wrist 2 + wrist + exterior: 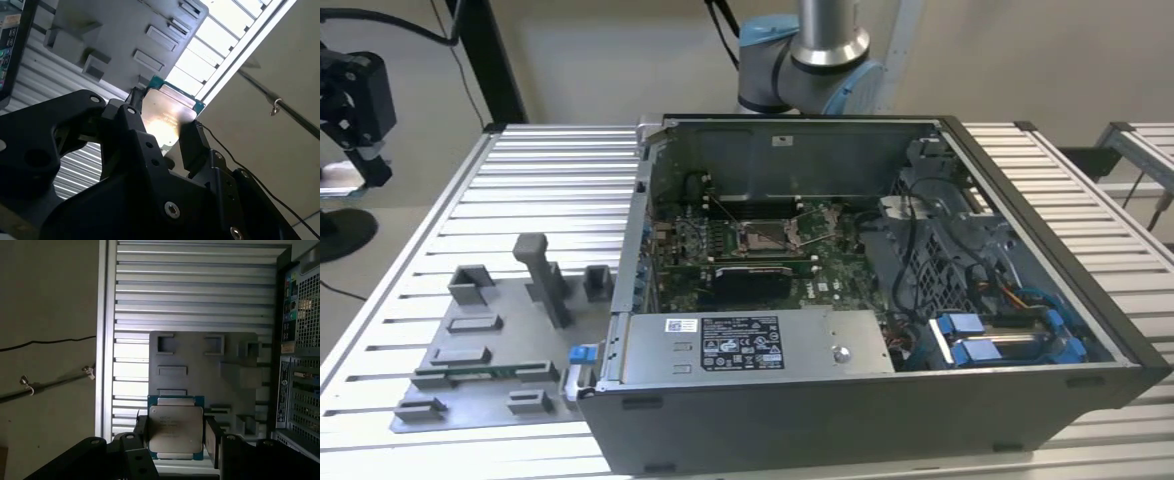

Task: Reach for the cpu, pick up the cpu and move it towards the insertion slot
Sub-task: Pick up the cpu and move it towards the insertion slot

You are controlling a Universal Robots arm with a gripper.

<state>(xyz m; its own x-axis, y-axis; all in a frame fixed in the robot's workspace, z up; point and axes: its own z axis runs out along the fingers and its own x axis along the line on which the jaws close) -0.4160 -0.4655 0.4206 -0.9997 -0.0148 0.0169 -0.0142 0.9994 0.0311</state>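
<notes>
Exterior view: insertion slot (767, 237) sits deep inside the open pc case (854, 420), w/ walls all round and wire lever & cables close by. Grey fixture tray (474, 400) lies on the slatted table (560, 180), at the exterior view's left of the case. Risk, I'd judge: the carried part or the arm clips a case wall or a cable on the way in

Second wrist view: gripper (162, 125) fingers pinch the cpu (167, 110) by two opposite edges, held in the air over tray & table edge. It's a thin-edge grip only, so poss. slip or twist if jolted; a drop here might land off the table

First wrist view: cpu (176, 426) btwn the black fingers (212, 440), flat face to camera. Pale silvery square lid w/ faint print, green board rim showing round it. Looks square to the jaws, no obvious tilt
</notes>
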